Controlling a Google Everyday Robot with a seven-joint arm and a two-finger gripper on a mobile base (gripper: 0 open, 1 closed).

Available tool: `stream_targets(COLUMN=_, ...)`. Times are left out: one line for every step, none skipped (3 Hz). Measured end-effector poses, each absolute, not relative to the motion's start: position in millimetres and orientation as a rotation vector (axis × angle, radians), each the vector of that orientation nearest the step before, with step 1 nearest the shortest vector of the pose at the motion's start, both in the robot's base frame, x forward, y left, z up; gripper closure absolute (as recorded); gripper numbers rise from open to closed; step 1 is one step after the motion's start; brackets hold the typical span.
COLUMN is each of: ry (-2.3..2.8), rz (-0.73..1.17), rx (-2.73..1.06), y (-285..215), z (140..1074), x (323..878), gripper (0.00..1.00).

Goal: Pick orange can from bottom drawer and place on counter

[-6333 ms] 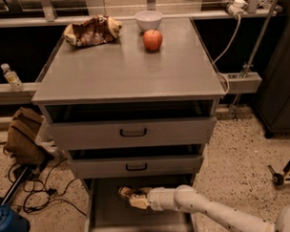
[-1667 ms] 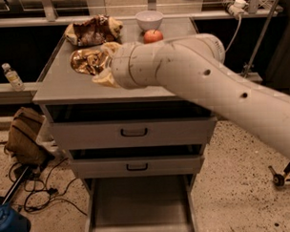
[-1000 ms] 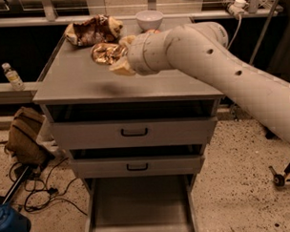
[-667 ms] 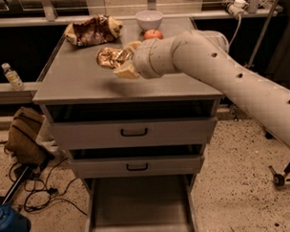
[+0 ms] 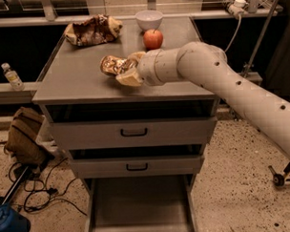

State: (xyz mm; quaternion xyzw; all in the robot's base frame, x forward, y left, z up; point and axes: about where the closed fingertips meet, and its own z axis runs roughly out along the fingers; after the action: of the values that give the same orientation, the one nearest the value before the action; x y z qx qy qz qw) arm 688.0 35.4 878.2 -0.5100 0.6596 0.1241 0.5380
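Observation:
The orange can is shiny orange-gold with brownish patches. It lies sideways between the tan fingers of my gripper, which is shut on it just above the middle of the grey counter. My white arm reaches in from the right. The bottom drawer is pulled out below the two upper drawers, and its grey floor shows nothing in it.
A red apple and a white bowl stand at the back of the counter. A crumpled brown bag lies at the back left. A water bottle stands on a ledge to the left. Cables and a bag lie on the floor at left.
My gripper lifted the can out of the bottom drawer and carried it up over the counter. In the last second it has lowered toward the counter's middle.

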Motion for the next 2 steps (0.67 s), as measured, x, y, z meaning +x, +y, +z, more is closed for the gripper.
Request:
stream_targets(ry=1.599, rz=0.312, rx=-1.181, y=32.7, z=865.9, x=689.0, gripper=1.00)
stream_targets(ry=1.599, rz=0.312, rx=-1.181, y=32.7, z=865.9, x=689.0, gripper=1.00)
